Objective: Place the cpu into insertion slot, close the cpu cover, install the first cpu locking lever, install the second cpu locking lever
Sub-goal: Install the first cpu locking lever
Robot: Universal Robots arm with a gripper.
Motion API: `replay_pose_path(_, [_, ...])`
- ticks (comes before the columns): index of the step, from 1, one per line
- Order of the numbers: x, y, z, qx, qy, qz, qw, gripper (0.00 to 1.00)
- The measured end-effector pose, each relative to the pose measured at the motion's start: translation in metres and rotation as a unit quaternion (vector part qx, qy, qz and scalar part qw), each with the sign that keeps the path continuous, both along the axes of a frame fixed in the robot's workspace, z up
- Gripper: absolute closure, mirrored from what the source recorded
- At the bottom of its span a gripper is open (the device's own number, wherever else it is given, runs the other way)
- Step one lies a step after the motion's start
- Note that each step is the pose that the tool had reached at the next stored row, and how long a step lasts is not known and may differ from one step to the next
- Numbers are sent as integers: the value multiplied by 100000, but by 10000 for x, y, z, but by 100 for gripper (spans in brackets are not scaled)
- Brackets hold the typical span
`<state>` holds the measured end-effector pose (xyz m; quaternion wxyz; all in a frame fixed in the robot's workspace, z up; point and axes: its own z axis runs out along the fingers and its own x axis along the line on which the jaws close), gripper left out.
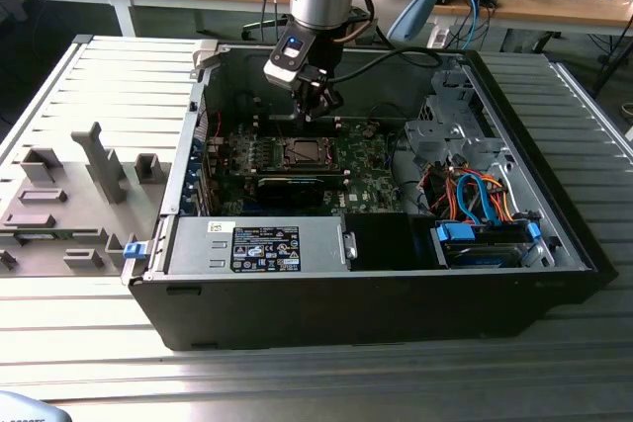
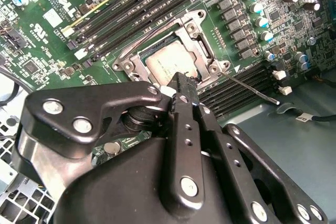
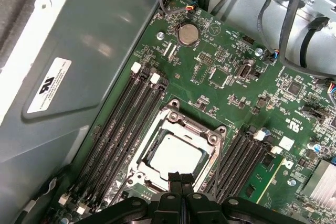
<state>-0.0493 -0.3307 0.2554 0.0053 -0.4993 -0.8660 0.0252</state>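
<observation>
The cpu (image 2: 167, 62) (image 3: 175, 155) lies flat in the insertion slot (image 1: 305, 152), its pale metal top showing. The silver cpu cover (image 2: 206, 50) (image 3: 192, 127) is down around it, framing the chip in its window. A thin silver locking lever (image 2: 253, 89) sticks out sideways from the socket's corner over the memory slots. My gripper (image 2: 181, 80) (image 3: 176, 176) (image 1: 316, 106) hangs just above the socket's edge. Its black fingers are pressed together, and I see nothing between them.
Long black memory slots (image 3: 123, 124) flank the socket on both sides. A black card (image 1: 302, 185) lies nearer the camera than the socket. The case's grey wall (image 3: 89, 77), drive cage and coloured cables (image 1: 475, 195) ring the board. Grey fixtures (image 1: 99, 165) stand on the exterior view's left.
</observation>
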Motion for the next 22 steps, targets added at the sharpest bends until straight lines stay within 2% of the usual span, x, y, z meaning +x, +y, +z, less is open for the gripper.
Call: replay_pose_path(22, [0,0,-1,3,2,2593,99966,89])
